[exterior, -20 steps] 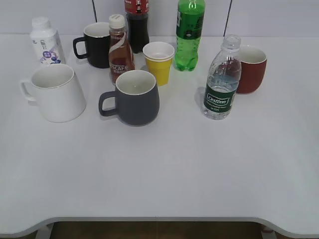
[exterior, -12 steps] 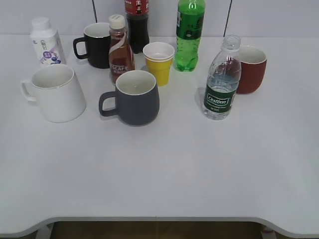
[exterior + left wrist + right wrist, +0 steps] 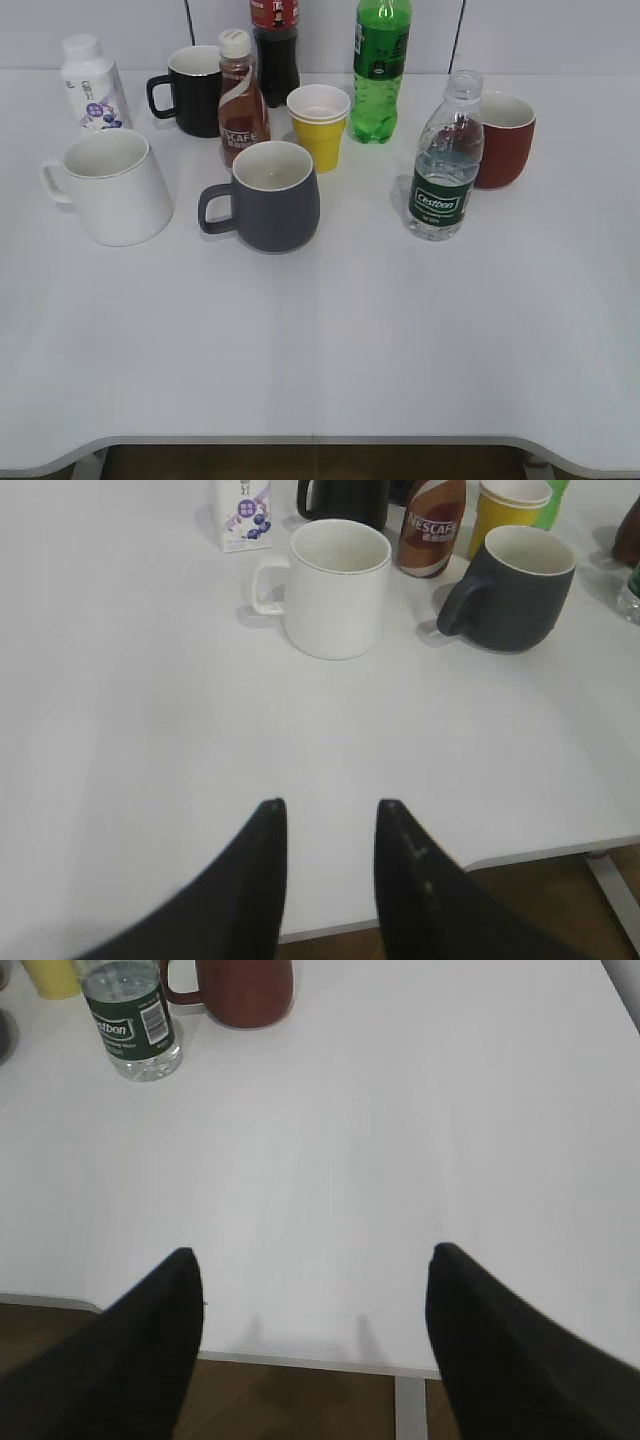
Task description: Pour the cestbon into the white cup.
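Note:
The cestbon bottle [image 3: 443,160], clear ribbed plastic with a dark green label and no cap, stands upright right of centre; its lower part shows in the right wrist view [image 3: 130,1020]. The white cup [image 3: 110,187], a large mug with a handle, stands at the left and shows in the left wrist view [image 3: 336,588]. My left gripper [image 3: 328,808] is open and empty above the table's front edge, well short of the white cup. My right gripper [image 3: 312,1255] is open wide and empty near the front edge, well short of the bottle. Neither gripper shows in the exterior view.
A grey mug [image 3: 270,196], brown Nescafe bottle [image 3: 241,100], yellow paper cup [image 3: 320,125], black mug [image 3: 193,90], green soda bottle [image 3: 378,70] and dark cola bottle [image 3: 275,45] crowd the back. A red mug [image 3: 502,138] stands behind the cestbon. A small white purple-labelled bottle [image 3: 92,85] stands back left.

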Available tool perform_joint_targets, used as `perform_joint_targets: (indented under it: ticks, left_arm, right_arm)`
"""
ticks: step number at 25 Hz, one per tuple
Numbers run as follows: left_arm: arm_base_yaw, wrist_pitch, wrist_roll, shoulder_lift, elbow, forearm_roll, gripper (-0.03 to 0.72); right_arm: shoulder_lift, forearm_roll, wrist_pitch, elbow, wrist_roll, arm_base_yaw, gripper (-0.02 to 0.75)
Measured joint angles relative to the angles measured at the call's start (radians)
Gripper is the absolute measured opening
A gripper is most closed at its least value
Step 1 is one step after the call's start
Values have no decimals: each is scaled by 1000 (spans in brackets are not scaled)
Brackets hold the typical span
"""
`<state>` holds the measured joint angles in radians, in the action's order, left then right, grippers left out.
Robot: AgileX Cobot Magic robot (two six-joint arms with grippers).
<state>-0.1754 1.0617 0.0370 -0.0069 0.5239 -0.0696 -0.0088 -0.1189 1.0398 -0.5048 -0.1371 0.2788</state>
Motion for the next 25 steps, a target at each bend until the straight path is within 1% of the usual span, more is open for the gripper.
perform_joint_targets:
  ticks: [25]
  left_arm:
    - [0,0,0,0,0,-6,231]
  right_arm:
    - [0,7,0,0,0,0,521]
